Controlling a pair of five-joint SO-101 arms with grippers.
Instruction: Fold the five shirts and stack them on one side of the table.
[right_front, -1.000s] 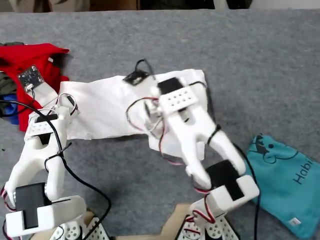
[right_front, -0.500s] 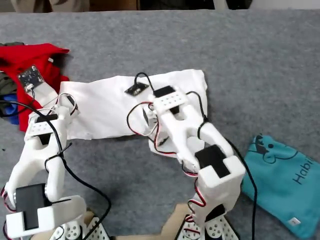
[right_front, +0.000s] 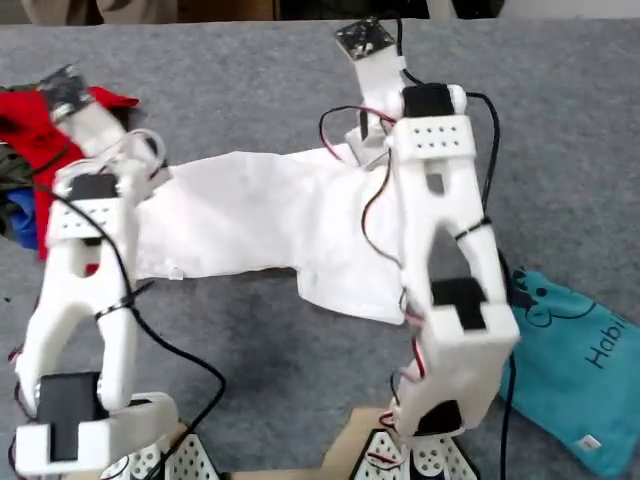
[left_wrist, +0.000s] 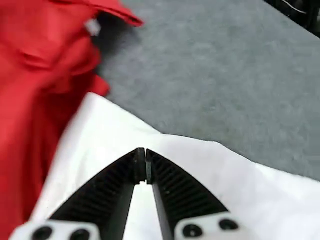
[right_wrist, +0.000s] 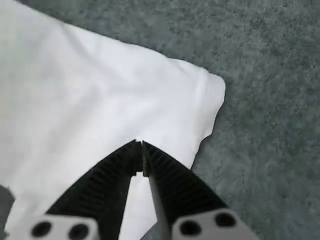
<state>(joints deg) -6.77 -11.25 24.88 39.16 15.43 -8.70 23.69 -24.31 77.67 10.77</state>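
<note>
A white shirt (right_front: 250, 215) lies spread out mid-table on the grey cloth. My left gripper (right_front: 150, 165) is at the shirt's far left edge, beside the red shirt (right_front: 25, 115). In the left wrist view its fingers (left_wrist: 145, 167) meet over the white shirt (left_wrist: 225, 180), with the red shirt (left_wrist: 40, 75) alongside. My right gripper (right_front: 362, 150) is at the shirt's far right corner. In the right wrist view it (right_wrist: 141, 157) is shut above the white fabric (right_wrist: 100, 85), just inside the sleeve corner.
A folded teal shirt (right_front: 570, 350) lies at the near right, next to the right arm's base. Blue and green clothes (right_front: 12, 205) are bunched under the red shirt at the left edge. Bare grey table (right_front: 230, 80) stretches behind the white shirt.
Both arms have stretched toward the table's far side. The right gripper moved from the shirt's middle to its far right corner, uncovering the near part. The left gripper shifted farther back.
</note>
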